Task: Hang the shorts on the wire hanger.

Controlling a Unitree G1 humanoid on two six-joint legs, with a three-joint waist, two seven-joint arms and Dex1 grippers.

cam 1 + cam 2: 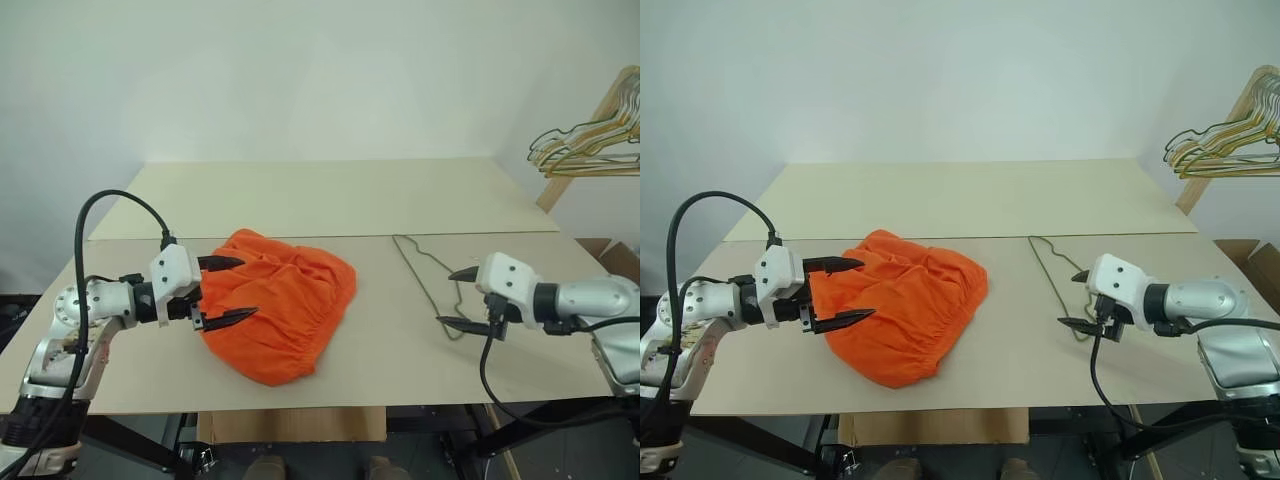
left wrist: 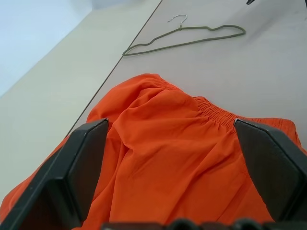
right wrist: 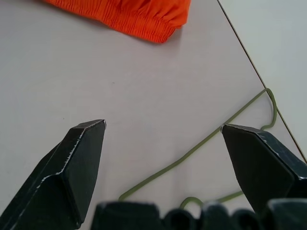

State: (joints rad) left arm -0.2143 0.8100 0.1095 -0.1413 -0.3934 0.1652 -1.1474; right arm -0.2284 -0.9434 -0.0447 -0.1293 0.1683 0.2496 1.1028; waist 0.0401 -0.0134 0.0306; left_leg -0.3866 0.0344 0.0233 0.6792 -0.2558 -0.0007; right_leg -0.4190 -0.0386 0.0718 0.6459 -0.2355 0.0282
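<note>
Both pincers spread wide, holding nothing. Left pincer at the nine o'clock edge of the shorts, crumpled mid-worktop. Right pincer over the hook end of the wire hanger, lying flat at three o'clock of the shorts. Best to pinch the waistband and clamp the wire squarely before lifting.

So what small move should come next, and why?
Probably move the right gripper to the right edge of the shorts: its open fingers are still over the wire lying flat on the table. The left gripper is open at the edge of the shorts, holding nothing.
</note>
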